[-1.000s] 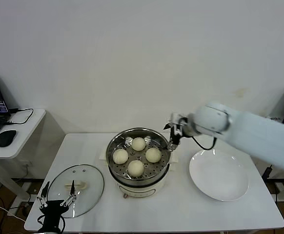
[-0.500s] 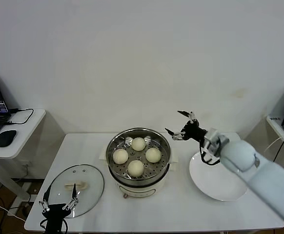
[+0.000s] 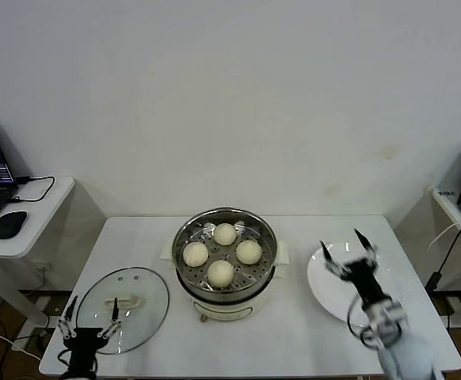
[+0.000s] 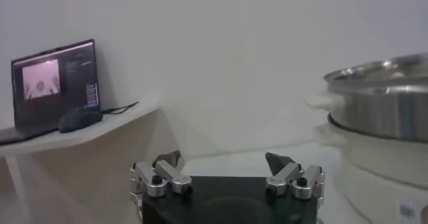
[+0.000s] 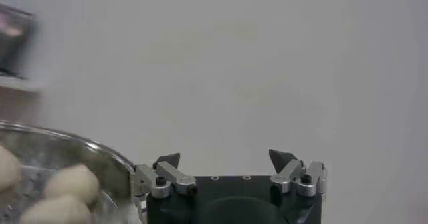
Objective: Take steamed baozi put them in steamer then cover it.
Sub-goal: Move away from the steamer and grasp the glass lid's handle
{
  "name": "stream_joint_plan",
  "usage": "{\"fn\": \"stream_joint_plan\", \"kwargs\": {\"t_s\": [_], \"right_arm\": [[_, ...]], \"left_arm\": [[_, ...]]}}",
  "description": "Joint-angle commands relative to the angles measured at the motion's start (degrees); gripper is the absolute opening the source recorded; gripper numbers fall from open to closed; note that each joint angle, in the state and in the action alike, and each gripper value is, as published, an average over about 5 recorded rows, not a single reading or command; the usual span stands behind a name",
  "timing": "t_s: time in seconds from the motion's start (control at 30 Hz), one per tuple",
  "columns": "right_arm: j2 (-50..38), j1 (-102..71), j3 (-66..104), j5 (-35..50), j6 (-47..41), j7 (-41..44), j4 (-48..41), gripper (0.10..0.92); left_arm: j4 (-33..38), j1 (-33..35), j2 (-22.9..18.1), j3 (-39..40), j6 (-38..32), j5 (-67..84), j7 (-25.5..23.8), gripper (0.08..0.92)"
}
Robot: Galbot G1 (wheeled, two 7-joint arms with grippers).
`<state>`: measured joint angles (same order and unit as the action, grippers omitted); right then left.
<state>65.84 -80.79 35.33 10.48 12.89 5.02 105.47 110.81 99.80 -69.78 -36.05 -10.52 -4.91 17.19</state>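
With four baozi (image 3: 221,254) in the steamer (image 3: 225,263), the spread left gripper (image 3: 88,324) should close squarely on the cover (image 3: 123,307) handle.

Head view looked down and forward over the whole table (image 3: 294,332) from above. Left wrist view sat low near the tabletop, facing horizontally, steamer (image 4: 381,95) close alongside. Right wrist view also faced level toward the wall. All three shared the steamer (image 3: 225,253).

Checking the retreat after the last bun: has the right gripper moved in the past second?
Yes. The right gripper, open, has pulled back from the steamer rim to over the white plate.
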Motion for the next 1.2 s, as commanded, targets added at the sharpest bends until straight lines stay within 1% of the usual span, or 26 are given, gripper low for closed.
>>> {"fn": "stream_joint_plan", "kwargs": {"t_s": [0.03,0.17,0.33,0.77,0.97,1.2], "right_arm": [[16.63,-11.41,18.35,-7.26,6.24,-2.4,1.99,0.823],[17.05,-11.32,20.0,-6.78,5.89,-3.33,2.12,0.823],[17.54,-11.62,20.39,-6.92,6.65,-3.72,0.9,0.823],[18.97,-11.72,20.31,-7.12,7.52,-5.29,-0.23,0.823],[19.89,-11.8,20.29,-7.42,8.2,-5.31,-0.65,0.823],[20.93,-11.88,20.01,-8.33,8.8,-5.37,-1.09,0.823]], "left_arm": [[-10.45,3.17,6.69,-9.08,-5.13,-43.97,2.87,0.823],[-13.79,4.12,6.27,-10.22,-6.74,-54.35,3.9,0.823],[-17.22,0.39,6.63,-8.64,-7.34,-59.64,4.05,0.823],[-22.25,-11.09,9.26,-2.93,-6.7,-61.63,2.21,0.823],[-24.45,-14.65,9.65,0.39,-5.9,-60.75,1.19,0.823],[-25.3,-17.65,10.0,2.03,-5.48,-60.68,0.78,0.823]]}}
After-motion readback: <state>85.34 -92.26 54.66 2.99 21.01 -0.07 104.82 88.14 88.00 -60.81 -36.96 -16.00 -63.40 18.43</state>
